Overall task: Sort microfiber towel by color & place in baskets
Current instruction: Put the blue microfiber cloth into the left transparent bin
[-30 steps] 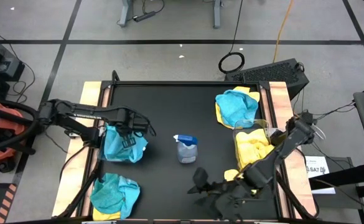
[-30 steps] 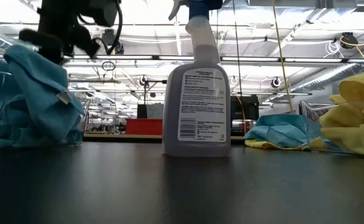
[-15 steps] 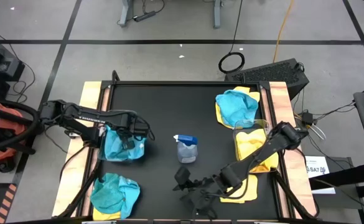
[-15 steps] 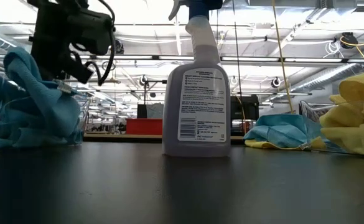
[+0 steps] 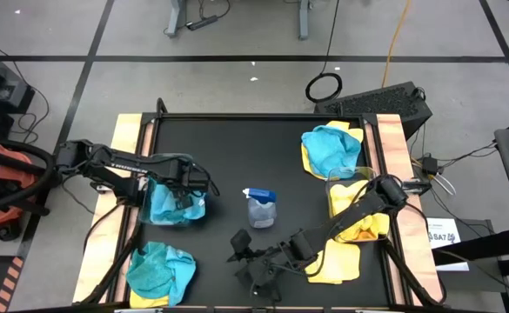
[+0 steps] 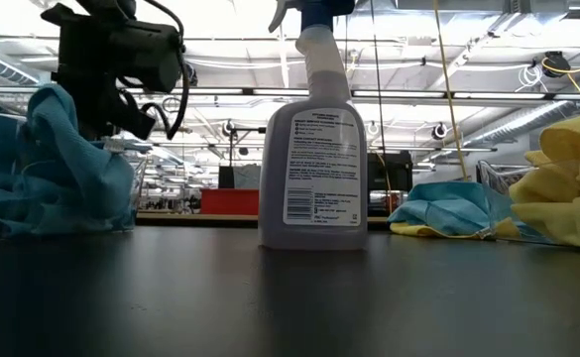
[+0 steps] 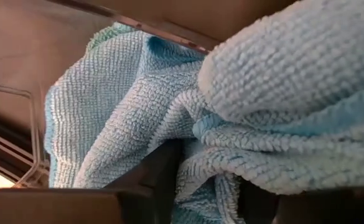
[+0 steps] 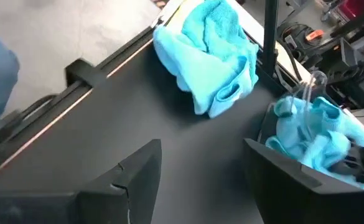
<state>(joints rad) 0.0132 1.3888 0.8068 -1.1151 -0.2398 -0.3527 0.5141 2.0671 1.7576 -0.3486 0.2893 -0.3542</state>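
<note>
My left gripper (image 5: pixel 187 184) sits over the teal towel (image 5: pixel 171 207) in its basket (image 6: pixel 131 188) — jaws parted; right gripper (image 5: pixel 241 252) hovers wide above the tabletop (image 5: pixel 237 156).

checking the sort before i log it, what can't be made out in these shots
- Left basket: high view, teal towel and left end effector cover it; contents beneath unseen.
- Left end effector's grip: left wrist view, cloth fills the picture, so held or released is unclear.
- Right basket: high view, the right arm crosses it.
- Pile by the near-left corner: high view, the teal cloth on top hides part of the yellow one.
</note>
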